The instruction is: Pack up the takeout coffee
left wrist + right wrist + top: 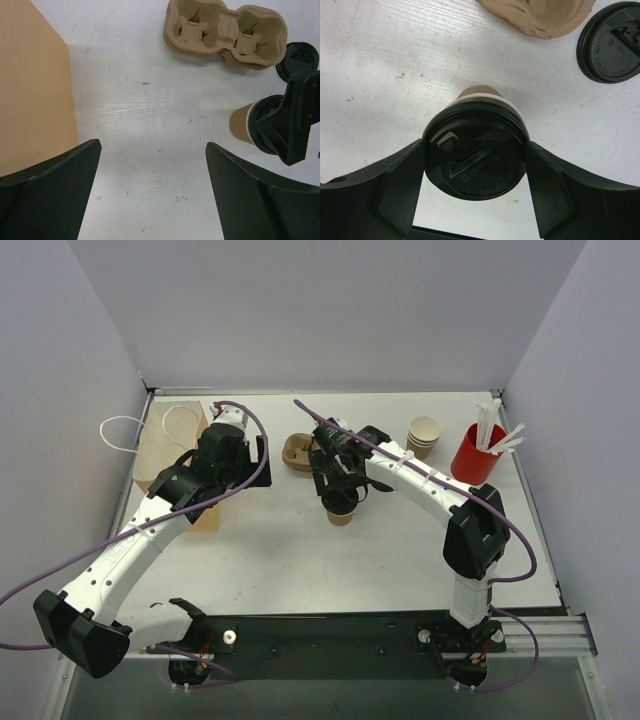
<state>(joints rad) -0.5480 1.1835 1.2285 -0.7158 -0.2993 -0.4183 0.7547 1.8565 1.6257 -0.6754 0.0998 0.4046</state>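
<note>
One coffee cup (pixel 340 514), tan paper with a black lid pressed on, sits between the fingers of the right gripper (pixel 475 150). The fingers press on the lid's rim from both sides, so the jaws stand only as wide as the lid. Whether the cup's base touches the white table (pixel 300 560) or hangs just above it, I cannot tell. The cup is near the middle of the table, just in front of the carrier (pixel 225 32) and apart from it.

The carrier is brown moulded pulp with two slots side by side, both facing up with their bare pulp tabs showing. A spare black lid (pixel 612 42) lies flat on the table just beside the carrier.

The left gripper (pixel 152 146) is spread wide with nothing between its fingers, above bare table next to a tan paper bag (pixel 170 455) with white cord handles; the bag's inside cannot be seen.

At the far right, a red cup (pixel 472 458) holds several white straws (pixel 497 430). A short stack of paper cups (pixel 424 437), nested one inside another, stands just beside it.
</note>
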